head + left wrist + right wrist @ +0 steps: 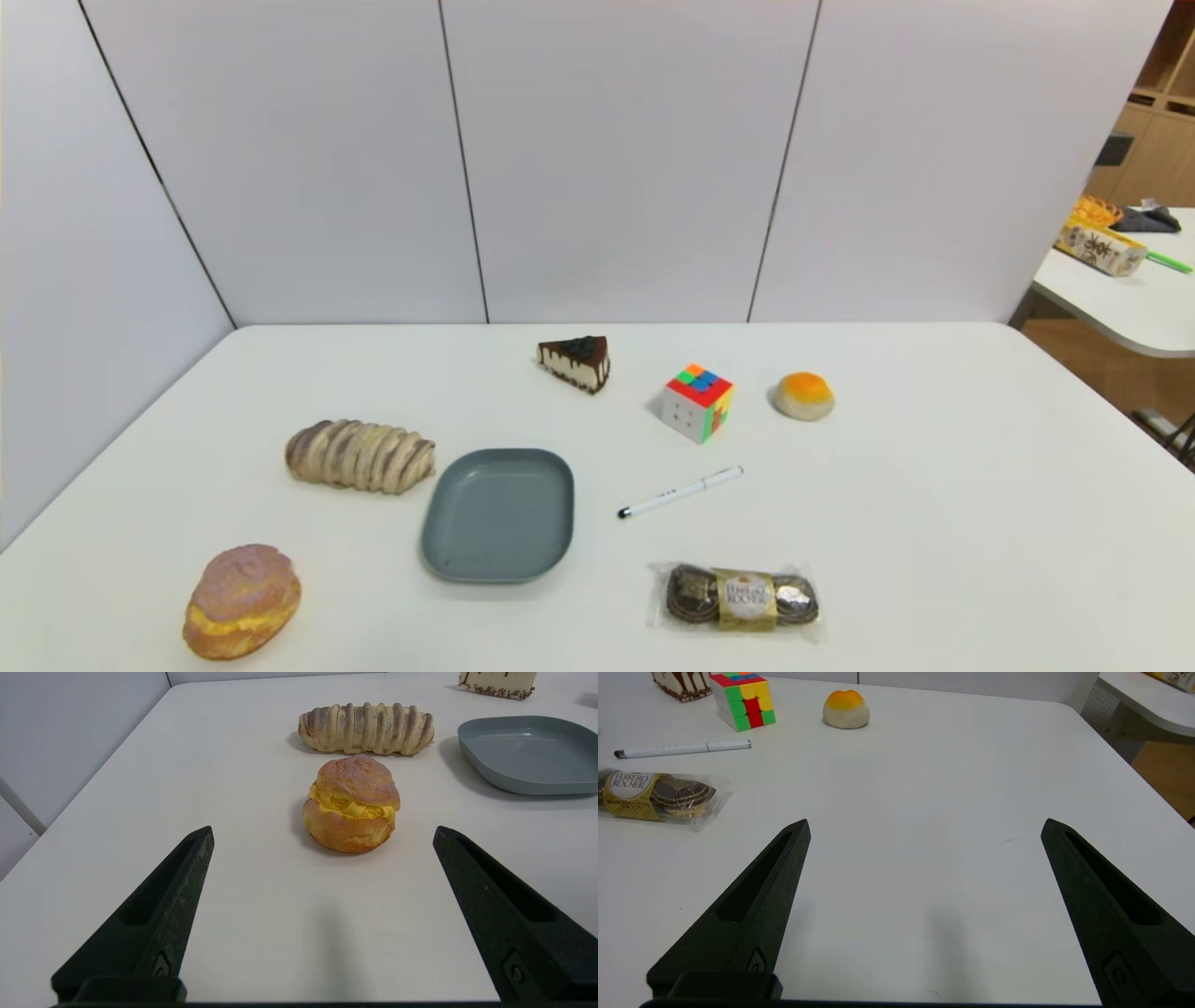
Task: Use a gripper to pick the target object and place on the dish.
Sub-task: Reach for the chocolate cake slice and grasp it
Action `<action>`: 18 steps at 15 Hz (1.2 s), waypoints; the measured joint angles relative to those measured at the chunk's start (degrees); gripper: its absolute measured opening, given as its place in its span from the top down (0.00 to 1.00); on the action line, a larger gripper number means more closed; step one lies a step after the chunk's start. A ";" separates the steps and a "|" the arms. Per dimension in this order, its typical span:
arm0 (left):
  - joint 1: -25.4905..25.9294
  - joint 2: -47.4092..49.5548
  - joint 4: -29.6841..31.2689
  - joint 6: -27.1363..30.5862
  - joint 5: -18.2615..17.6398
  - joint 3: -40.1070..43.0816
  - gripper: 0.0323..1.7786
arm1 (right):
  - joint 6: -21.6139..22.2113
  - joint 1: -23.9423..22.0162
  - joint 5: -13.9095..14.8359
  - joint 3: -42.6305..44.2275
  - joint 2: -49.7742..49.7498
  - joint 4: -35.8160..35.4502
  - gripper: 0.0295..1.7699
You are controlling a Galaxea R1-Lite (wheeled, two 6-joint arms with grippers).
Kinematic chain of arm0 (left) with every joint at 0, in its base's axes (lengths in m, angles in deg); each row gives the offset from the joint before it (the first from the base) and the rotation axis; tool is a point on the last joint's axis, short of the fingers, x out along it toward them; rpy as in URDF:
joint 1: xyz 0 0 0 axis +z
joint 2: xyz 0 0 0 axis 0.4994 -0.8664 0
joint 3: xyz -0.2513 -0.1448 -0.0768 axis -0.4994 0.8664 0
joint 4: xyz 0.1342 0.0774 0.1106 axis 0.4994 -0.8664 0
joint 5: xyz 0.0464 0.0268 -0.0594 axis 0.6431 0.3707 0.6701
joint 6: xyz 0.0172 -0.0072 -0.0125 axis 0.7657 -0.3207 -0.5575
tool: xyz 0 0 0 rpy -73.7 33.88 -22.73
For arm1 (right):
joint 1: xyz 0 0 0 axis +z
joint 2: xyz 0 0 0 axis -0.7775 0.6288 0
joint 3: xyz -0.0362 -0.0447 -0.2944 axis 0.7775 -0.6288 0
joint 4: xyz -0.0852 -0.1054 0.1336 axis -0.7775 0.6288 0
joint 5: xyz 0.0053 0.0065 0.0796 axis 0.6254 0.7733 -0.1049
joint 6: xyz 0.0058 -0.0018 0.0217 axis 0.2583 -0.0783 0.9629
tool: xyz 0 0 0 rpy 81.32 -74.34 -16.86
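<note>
While both pincers are waiting spread wide, near edge | cream triangular cake slice with chocolate drip (575, 362) is sitting far-centre on white counter (934, 523), its tip pointing left | blue-grey rounded-square dish (498, 514) is lying nearer, slightly left | left pincer (322, 833) and right pincer (924, 828) are seeming about equally distant

Striped bread (359, 455), cream puff (242, 602), cube (697, 402), pen (681, 492), chocolates (741, 598), bun (804, 396).

The left end effector (322, 830) hung above the near left part of the tabletop (261, 933), pointing forward and level, its two dark fingers (154, 914) spread wide with nothing between them. The right end effector (924, 828) hung in the same way above the near right part of the tabletop, fingers (747, 914) equally wide apart and empty. Neither arm showed in the head view.
</note>
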 joint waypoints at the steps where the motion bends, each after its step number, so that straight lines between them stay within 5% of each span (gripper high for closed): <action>1: 0.00 0.00 0.00 0.05 0.00 0.00 0.05 | 0.00 0.00 0.00 0.00 0.00 0.00 0.03; 14: 0.00 0.00 0.00 -2.02 0.05 0.00 0.05 | -0.02 0.00 -0.02 0.00 0.00 0.00 0.03; 18: 0.00 -0.05 4.14 -1.37 -0.06 -1.87 0.05 | -0.02 0.00 -0.02 0.00 0.00 0.00 0.03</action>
